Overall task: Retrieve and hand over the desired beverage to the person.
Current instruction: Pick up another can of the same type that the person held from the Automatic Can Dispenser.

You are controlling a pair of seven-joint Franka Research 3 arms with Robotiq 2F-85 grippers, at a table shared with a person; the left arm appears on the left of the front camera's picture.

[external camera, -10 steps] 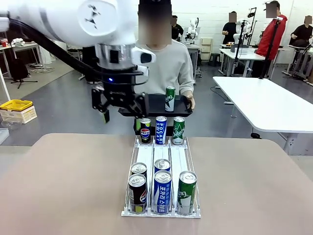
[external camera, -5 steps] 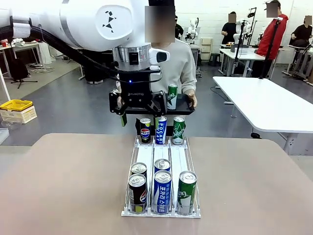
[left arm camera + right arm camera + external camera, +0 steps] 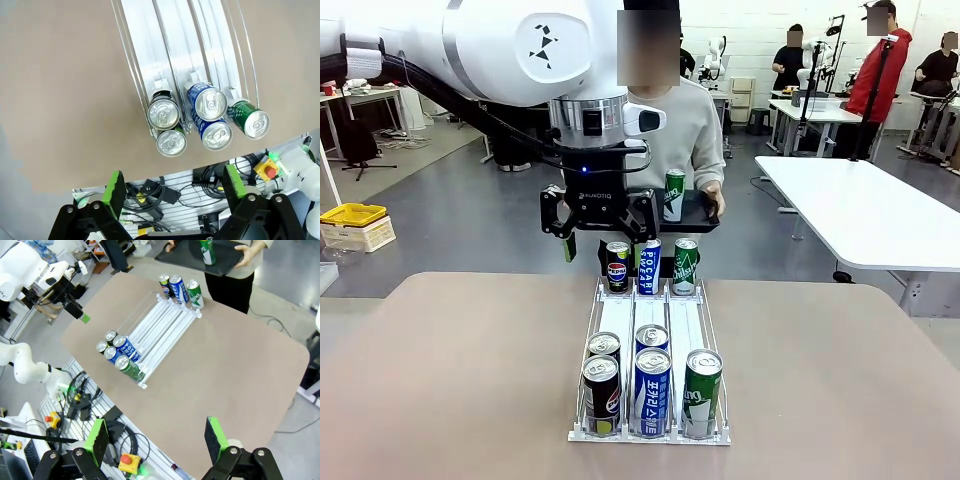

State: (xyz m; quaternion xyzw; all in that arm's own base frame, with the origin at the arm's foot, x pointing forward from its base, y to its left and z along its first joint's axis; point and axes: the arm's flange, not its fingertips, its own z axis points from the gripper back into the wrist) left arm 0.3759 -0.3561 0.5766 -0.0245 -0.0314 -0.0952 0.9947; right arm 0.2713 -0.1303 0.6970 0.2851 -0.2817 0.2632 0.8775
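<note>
Front view: the left gripper [image 3: 605, 243] hangs fingers-down with its jaws wide apart and nothing between them. Just below its fingertips is the far end of a white rack [image 3: 618, 318], where three cans [image 3: 649, 265] stand in a row: black, blue and green. Well below the gripper, at the rack's near end, are five more cans [image 3: 652, 390]. Behind the gripper stands the person [image 3: 685, 130], holding a black tray [image 3: 705, 213]. A green can [image 3: 673, 195] stands upright on the tray, just right of the gripper and about level with it.

Left wrist view: the left gripper [image 3: 174, 185] looks straight down, green pads [image 3: 114, 187] spread wide and empty. Ahead of the fingers, the five cans [image 3: 211, 102] show their tops at the end of the rack [image 3: 175, 40], which lies on a brown table [image 3: 60, 75]. Four sit between the lines of the two fingers and the green one to the right, all apart from them.

Right wrist view: the right gripper [image 3: 155, 440] is high above the table [image 3: 225, 360], its jaws wide and holding nothing. The rack [image 3: 160, 325] lies far ahead of it. Beyond the rack, the person's hand [image 3: 247, 252] grips the tray [image 3: 225, 260], with the green can [image 3: 207, 251] on it
</note>
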